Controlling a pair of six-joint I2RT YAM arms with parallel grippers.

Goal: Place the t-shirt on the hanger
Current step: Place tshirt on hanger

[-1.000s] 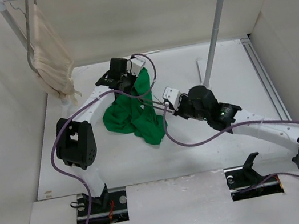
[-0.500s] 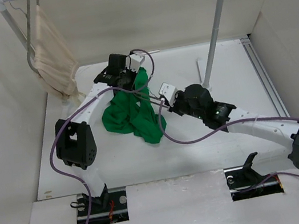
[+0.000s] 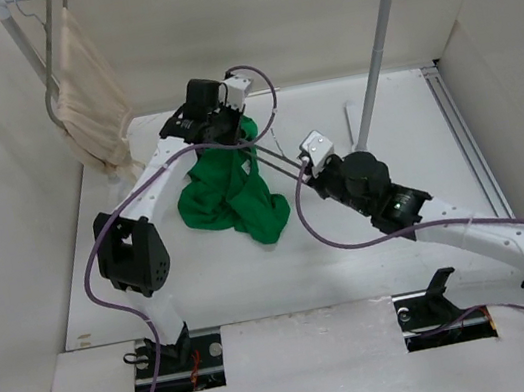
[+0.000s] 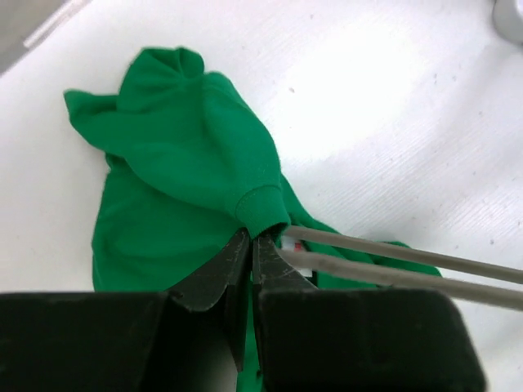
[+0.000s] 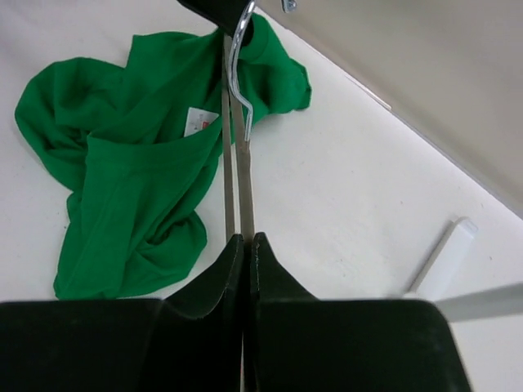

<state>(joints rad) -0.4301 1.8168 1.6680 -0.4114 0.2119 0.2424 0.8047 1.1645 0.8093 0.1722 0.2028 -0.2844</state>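
Looking from above, the t-shirt (image 3: 232, 196) is a crumpled green heap on the bench (image 3: 205, 277) near the middle, and its far end is raised to the left tool (image 4: 252, 245). This view does not show how the tools grip; the wrist views do. The left wrist view shows the two fingers (image 4: 216, 273) of the left tool pressed together on the ribbed neck edge of the t-shirt, with the cloth hanging down from there to the bench. The right wrist view shows the right tool (image 5: 243, 242) closed with almost no gap on the thin rods of the hanger (image 5: 231, 163). The rods run over the t-shirt, just beside a white label (image 5: 198, 121), and the metal hook (image 5: 239, 49) is at the far end, close to the left tool. Whether the hanger already goes into the neck opening, I cannot tell.

The left arm stretches from its base far forward, with its wrist above the far end of the t-shirt. The right arm has its elbow far to the right and low, and its forearm goes to the left toward the t-shirt, so the two tools are near each other. Only the top view shows the rack (image 3: 376, 64) with a beige cloth (image 3: 87, 95) hanging at its left end.
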